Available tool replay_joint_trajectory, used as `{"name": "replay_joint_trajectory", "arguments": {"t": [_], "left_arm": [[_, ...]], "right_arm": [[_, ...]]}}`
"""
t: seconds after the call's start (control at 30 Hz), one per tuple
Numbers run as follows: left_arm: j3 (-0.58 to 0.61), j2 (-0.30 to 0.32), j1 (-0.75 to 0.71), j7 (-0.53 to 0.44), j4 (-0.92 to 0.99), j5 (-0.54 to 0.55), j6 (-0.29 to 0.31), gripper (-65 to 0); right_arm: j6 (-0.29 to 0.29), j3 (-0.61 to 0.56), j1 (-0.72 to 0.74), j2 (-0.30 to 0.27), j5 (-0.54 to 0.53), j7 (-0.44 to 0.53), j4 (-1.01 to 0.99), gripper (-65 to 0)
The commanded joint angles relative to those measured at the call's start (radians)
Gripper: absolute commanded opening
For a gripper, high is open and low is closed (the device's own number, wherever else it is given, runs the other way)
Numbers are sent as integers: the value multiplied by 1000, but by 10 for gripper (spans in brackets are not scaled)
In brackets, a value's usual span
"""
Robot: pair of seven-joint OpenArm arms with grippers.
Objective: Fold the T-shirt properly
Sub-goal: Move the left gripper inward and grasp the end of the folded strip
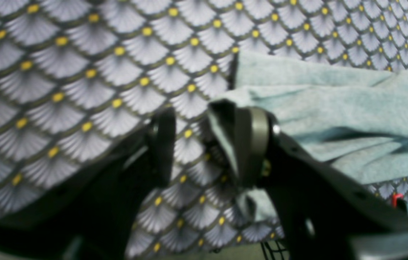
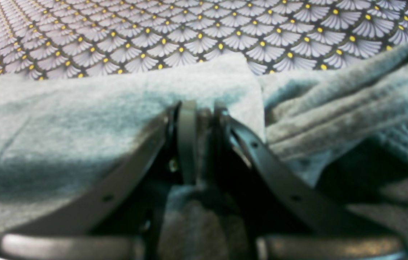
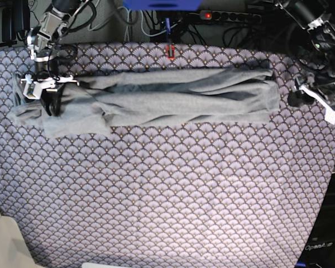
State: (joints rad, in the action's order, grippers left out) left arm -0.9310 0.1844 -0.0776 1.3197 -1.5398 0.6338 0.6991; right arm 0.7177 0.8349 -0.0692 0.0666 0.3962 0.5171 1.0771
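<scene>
The T-shirt (image 3: 156, 97) lies folded in a long band across the far part of the desk (image 3: 173, 195), on the purple fan-scale cloth. The right tool (image 2: 200, 108) is narrow, clamped on T-shirt fabric. The left tool (image 1: 204, 144) stands parted, with no fabric on its fingers. "OpenArm" lettering (image 3: 319, 246) is partly legible.

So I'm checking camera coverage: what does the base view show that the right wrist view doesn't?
Only the base view shows the whole T-shirt as a long folded band across the patterned cloth, with both arms at its ends. Only the right wrist view shows the right gripper up close, jaws shut on a fold of grey fabric. Both show the T-shirt lying on the fan-patterned cloth.
</scene>
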Motion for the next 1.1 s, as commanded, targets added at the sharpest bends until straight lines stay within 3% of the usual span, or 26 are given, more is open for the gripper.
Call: {"name": "replay_joint_trajectory", "arguments": {"t": [0.0,0.1,0.2,0.47,0.7,1.07], "left_arm": [[-6,14,8,-9,-14,21,-1,-265],[-6,10,5,-9,-12,19,-1,-144],[-6,8,6,-9,29,21,-1,-86],[2,8,14,-12,141,28,-1,-83],[5,11,14,-6,144,219,-1,-83],[131,-13,54,17,203,212,-1,-83]], "right_arm": [[-20,7,-10,-9,36,-65,1,-585],[-20,7,-10,-9,36,-65,1,-585],[-20,7,-10,-7,36,-65,1,-585],[-20,4,-24,-9,36,-65,1,-585],[-20,2,-30,-6,36,-59,1,-585],[-20,2,-27,-6,36,-59,4,-585]]}}
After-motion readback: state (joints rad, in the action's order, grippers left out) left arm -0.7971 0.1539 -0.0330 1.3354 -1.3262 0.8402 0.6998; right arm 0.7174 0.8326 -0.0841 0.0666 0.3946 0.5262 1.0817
